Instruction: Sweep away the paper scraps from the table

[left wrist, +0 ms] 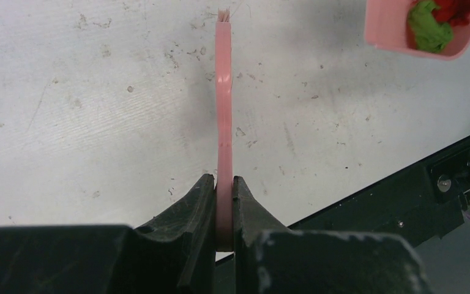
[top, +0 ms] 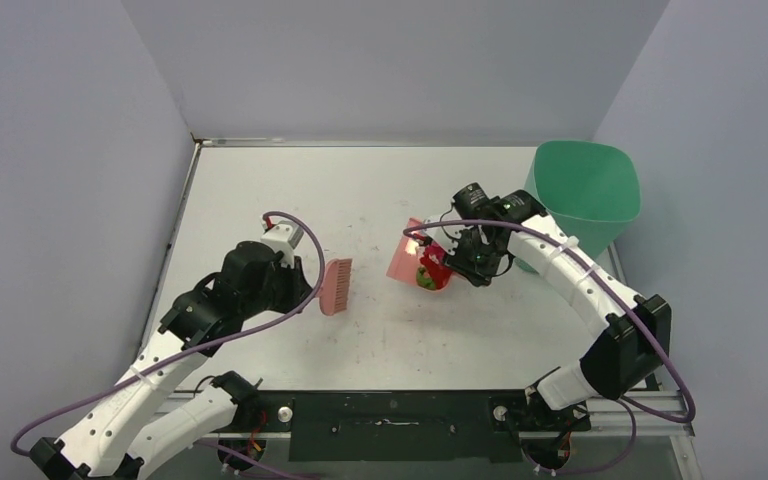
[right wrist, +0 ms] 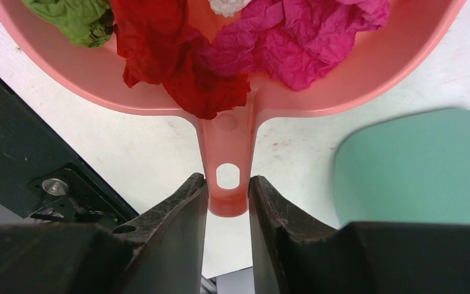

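Note:
The paper scraps [right wrist: 232,55] lie piled in the pink dustpan [right wrist: 367,67]: red, magenta, green and a white bit. In the top view the dustpan [top: 403,255] hangs tilted over the middle of the white table [top: 360,190], with scraps [top: 430,270] at its lower end. My right gripper [right wrist: 227,196] is shut on the dustpan's handle; from above it [top: 460,262] shows to the right of the pan. My left gripper [left wrist: 224,190] is shut on the pink brush [left wrist: 223,110], and the brush [top: 337,287] sits left of the dustpan, apart from it.
A green bin [top: 588,195] stands at the table's right edge, just behind my right arm; it also shows blurred in the right wrist view [right wrist: 416,165]. A black rail [top: 390,420] runs along the near edge between the arm bases. Grey walls close in the far and side edges.

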Tool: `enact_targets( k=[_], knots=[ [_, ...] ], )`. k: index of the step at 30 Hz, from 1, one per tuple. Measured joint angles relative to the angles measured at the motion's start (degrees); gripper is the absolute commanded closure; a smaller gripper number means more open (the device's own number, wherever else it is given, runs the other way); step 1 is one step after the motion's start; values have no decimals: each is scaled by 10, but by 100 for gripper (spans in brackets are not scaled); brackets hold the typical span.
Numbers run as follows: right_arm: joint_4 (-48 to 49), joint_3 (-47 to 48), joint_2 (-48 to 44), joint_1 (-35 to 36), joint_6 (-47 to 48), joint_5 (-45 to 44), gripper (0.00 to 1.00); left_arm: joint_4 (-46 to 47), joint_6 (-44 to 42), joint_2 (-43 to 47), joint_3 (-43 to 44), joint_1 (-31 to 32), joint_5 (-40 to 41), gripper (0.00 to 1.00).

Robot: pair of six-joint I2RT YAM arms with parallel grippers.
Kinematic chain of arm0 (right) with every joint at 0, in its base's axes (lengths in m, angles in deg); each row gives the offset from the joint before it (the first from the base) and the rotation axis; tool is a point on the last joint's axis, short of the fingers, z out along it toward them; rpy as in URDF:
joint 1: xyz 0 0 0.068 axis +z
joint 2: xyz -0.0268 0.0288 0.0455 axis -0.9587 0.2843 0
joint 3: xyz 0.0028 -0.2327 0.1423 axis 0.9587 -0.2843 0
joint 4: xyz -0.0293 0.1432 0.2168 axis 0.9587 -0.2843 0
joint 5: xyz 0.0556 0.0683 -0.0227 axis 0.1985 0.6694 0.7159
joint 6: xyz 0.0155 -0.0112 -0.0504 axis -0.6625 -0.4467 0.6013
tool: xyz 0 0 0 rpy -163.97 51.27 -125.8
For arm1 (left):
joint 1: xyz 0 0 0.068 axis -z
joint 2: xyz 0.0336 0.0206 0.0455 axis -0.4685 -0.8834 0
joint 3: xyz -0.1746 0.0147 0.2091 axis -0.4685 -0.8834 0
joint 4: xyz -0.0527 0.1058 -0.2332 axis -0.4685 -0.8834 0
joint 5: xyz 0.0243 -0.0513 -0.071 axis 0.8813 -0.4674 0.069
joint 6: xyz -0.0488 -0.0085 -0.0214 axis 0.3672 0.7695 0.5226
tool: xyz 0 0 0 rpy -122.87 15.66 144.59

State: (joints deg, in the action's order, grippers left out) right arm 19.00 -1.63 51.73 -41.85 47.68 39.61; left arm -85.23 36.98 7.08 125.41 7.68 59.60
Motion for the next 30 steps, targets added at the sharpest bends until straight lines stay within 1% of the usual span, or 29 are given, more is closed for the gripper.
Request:
enact_targets(
  k=[6,11,16,23,30],
  knots=[
    [-46,113,11,-17,21,4,95,10,7,26,-19,0,-5,100],
    [-75,200,34,-24,21,3,95,22,12,30,-41,-1,-26,100],
    [-89,232,42,-38,4,-13,95,30,12,31,-54,-1,-33,100],
    [-90,327,50,-118,-16,-45,95,50,12,37,-69,-1,-47,100],
    [-95,349,51,-205,-15,-56,95,64,12,37,-76,-1,-59,100]
  ],
)
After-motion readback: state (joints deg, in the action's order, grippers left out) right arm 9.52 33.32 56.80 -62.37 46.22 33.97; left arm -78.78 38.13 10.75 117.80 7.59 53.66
